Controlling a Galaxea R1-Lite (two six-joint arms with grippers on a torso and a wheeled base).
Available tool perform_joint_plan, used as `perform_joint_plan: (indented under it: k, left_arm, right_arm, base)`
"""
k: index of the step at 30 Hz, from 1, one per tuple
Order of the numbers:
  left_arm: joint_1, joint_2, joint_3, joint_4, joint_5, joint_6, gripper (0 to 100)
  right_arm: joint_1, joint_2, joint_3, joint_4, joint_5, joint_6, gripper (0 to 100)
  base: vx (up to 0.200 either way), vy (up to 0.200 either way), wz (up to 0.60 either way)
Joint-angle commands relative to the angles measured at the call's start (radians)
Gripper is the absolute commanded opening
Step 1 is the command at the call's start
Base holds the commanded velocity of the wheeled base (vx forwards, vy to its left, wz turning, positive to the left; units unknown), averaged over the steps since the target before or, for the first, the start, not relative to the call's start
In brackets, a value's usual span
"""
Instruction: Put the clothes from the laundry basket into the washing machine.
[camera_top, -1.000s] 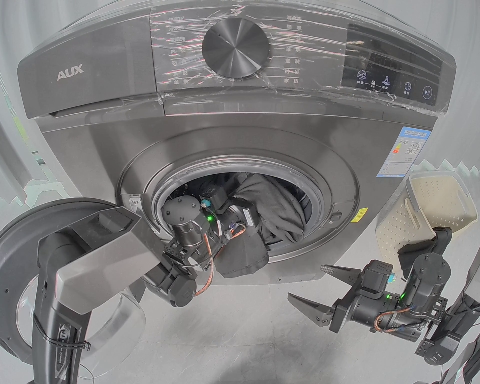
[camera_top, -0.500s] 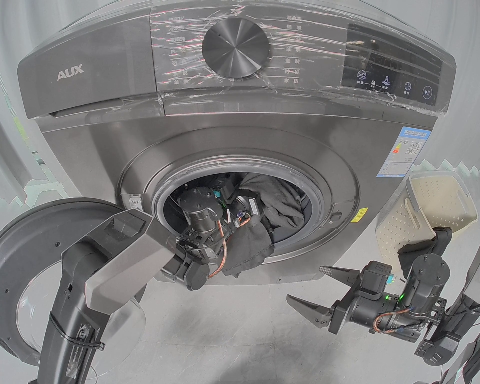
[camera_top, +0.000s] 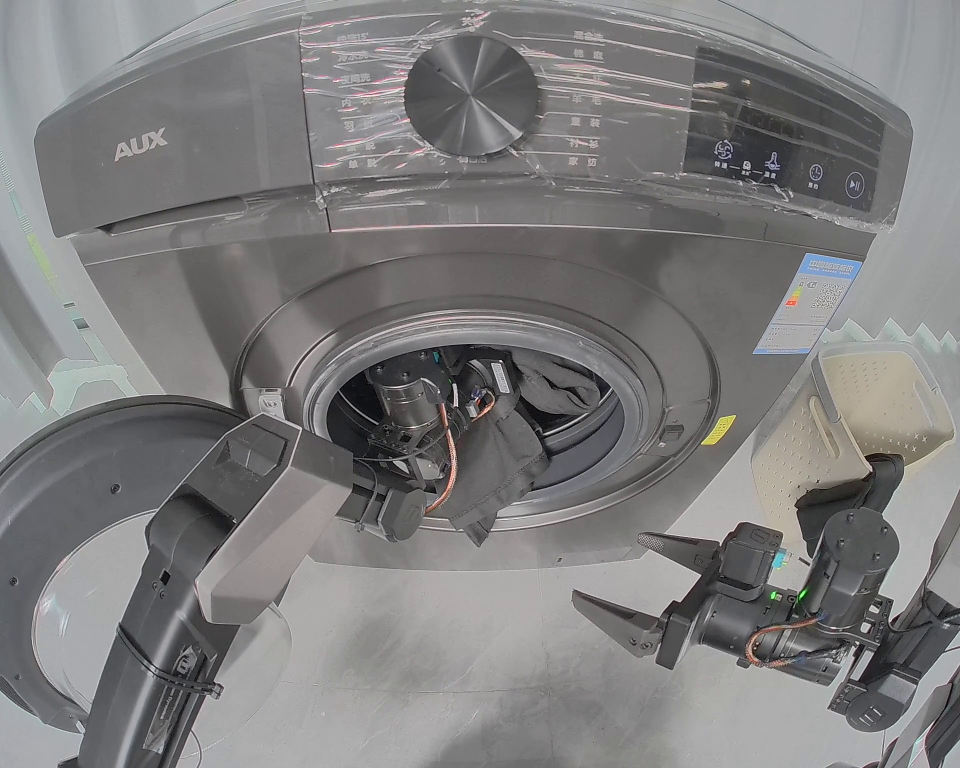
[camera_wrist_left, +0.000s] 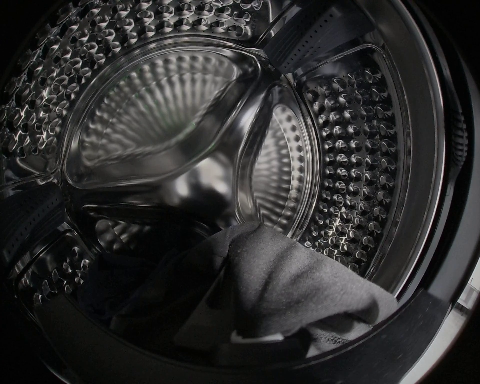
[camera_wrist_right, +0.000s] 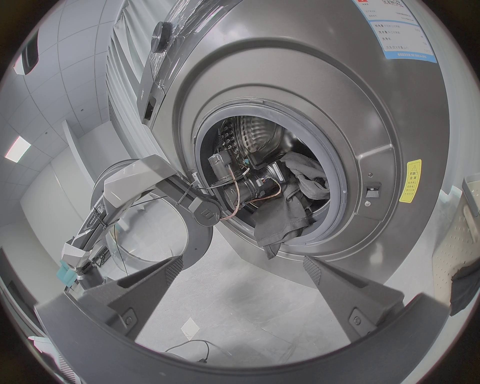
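Observation:
My left arm's wrist (camera_top: 478, 385) is inside the round opening of the washing machine (camera_top: 690, 330). My left gripper is buried in a dark grey garment (camera_top: 500, 460) and shut on it. Part of that garment lies in the steel drum (camera_wrist_left: 200, 125), seen as a bunched fold (camera_wrist_left: 290, 285), and a flap hangs out over the door rim (camera_wrist_right: 280, 220). My right gripper (camera_top: 612, 568) hangs open and holds nothing, low in front of the machine to the right, its fingers (camera_wrist_right: 165, 270) spread wide.
The machine's door (camera_top: 60, 520) stands swung open at the left. A cream perforated laundry basket (camera_top: 880, 400) leans at the far right with a dark cloth (camera_top: 835, 505) hanging from it. Bare grey floor (camera_top: 500, 650) lies in front of the machine.
My left arm has pushed down and deeper into the drum, taking the garment along; less cloth hangs over the rim. The right arm has stayed put.

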Motion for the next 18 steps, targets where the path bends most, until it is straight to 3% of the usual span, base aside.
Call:
perform_joint_plan:
  k: [1,2,9,18]
  left_arm:
    - [0.000,0.018,-0.021,-0.003,0.009,0.000,0]
    - [0.000,0.018,-0.017,-0.003,0.009,0.000,100]
    - [-0.004,-0.062,0.144,0.008,0.004,-0.002,100]
    - [-0.030,-0.203,0.351,0.146,-0.039,-0.008,100]
  right_arm:
    - [0.001,0.004,0.001,0.000,0.000,-0.001,100]
    - [0.001,0.004,0.001,0.000,0.000,0.001,100]
    - [0.006,0.019,0.001,0.000,0.000,0.001,100]
    - [0.007,0.018,-0.001,0.000,0.000,0.001,100]
  base:
    - [0.000,0.000,0.00]
    - [0.000,0.000,0.00]
    - [0.000,0.000,0.00]
    - [0.000,0.000,0.00]
